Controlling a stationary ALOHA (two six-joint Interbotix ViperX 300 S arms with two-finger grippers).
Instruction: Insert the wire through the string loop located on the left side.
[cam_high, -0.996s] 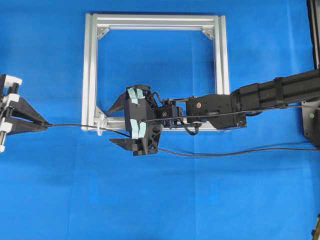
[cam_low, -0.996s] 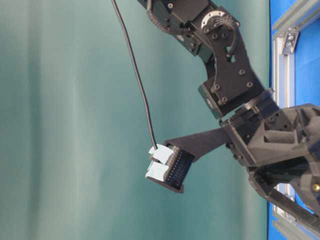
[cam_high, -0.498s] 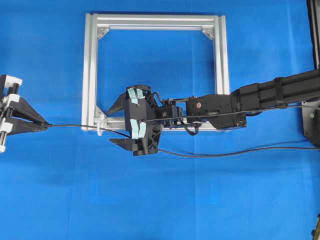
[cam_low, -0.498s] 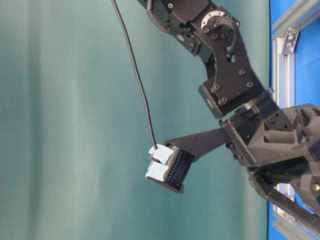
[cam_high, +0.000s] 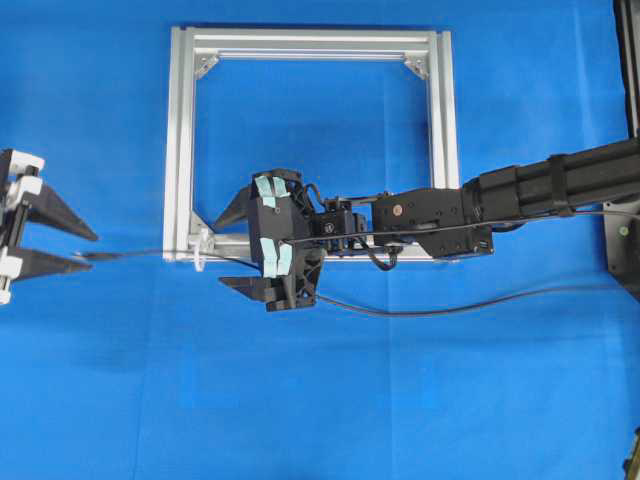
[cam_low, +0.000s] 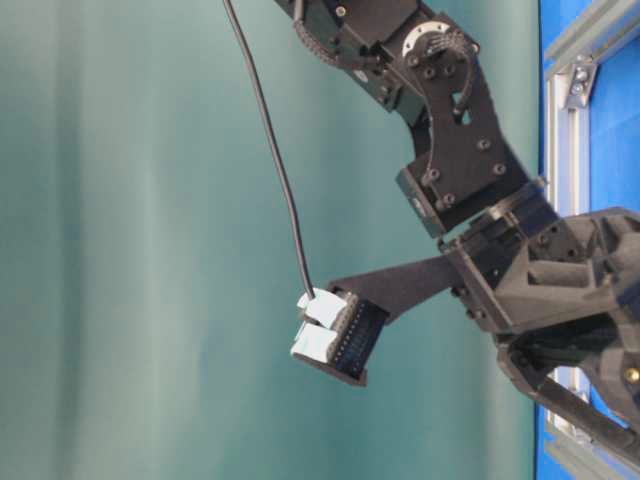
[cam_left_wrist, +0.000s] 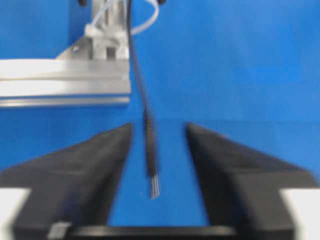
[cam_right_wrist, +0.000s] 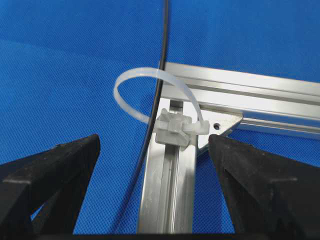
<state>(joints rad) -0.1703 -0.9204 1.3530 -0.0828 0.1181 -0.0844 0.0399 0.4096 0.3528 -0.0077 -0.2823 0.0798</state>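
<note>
The thin black wire (cam_high: 140, 252) runs from the right of the table, under my right gripper, and through the white string loop (cam_high: 200, 250) at the frame's lower left corner. Its grey-tipped end (cam_left_wrist: 154, 186) sits loose between the fingers of my left gripper (cam_high: 92, 251), which stands open and touches nothing. In the right wrist view the wire (cam_right_wrist: 159, 85) passes inside the string loop (cam_right_wrist: 145, 75), tied to the silver frame bar (cam_right_wrist: 170, 190). My right gripper (cam_high: 220, 252) hovers open just right of the loop, its jaws either side of the bar.
The square aluminium frame (cam_high: 310, 45) lies flat on the blue cloth, with triangular brackets (cam_high: 207, 66) in its corners. The right arm (cam_high: 540, 190) reaches across the frame's lower bar, a thicker black cable (cam_high: 560, 214) running along it. The table-level view shows only that arm (cam_low: 460, 150) close up.
My left gripper has opened and let go of the wire's end, which now lies free between its fingers. The right arm has not moved.
</note>
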